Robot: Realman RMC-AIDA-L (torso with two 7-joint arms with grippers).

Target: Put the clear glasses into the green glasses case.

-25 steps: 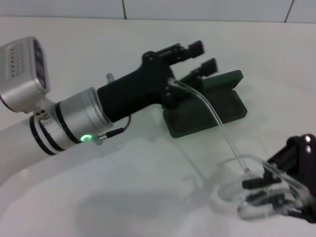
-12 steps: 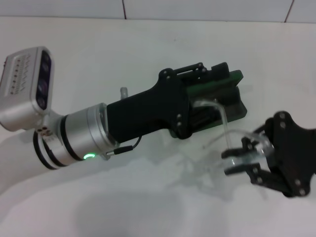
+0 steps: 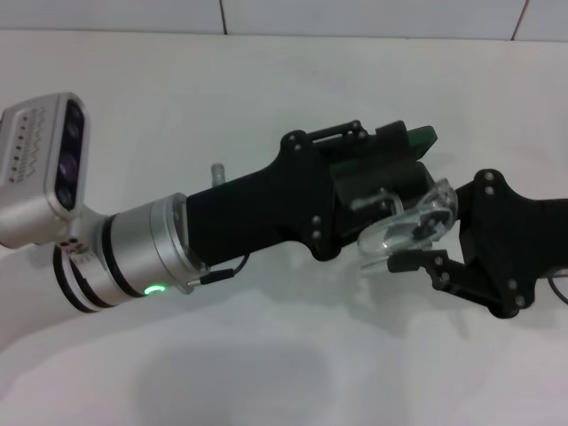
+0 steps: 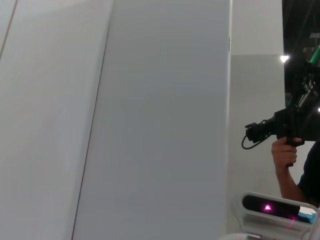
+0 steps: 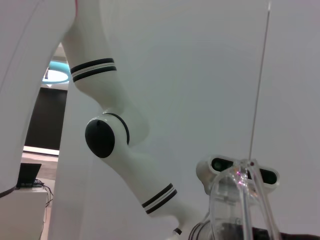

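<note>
A plain white tabletop [image 3: 266, 80] fills the head view, meeting a white tiled wall [image 3: 355, 16] along the 12 o'clock edge. The left gripper [image 3: 377, 146] reaches in from 9 o'clock on its silver-cuffed arm and lies over the green glasses case [image 3: 424, 137], of which only a dark green corner shows past the black gripper body; whether its fingers are spread or closed, I cannot tell. From 3 o'clock the right gripper [image 3: 417, 240] comes in high above the table, its fingers closed narrowly around the clear glasses [image 3: 404, 226], which sit just at the near edge of the left gripper, touching or nearly touching it, with the case directly beyond at about 12 o'clock from them. The right wrist view looks up through the transparent frame of the glasses at the robot's white arm [image 5: 117, 145] with black bands, and its wrist camera against pale wall panels. The left wrist view points at grey-white wall panels [image 4: 150, 120]; at 3 o'clock a person's hand [image 4: 284, 152] holds a black device [image 4: 272, 127].
</note>
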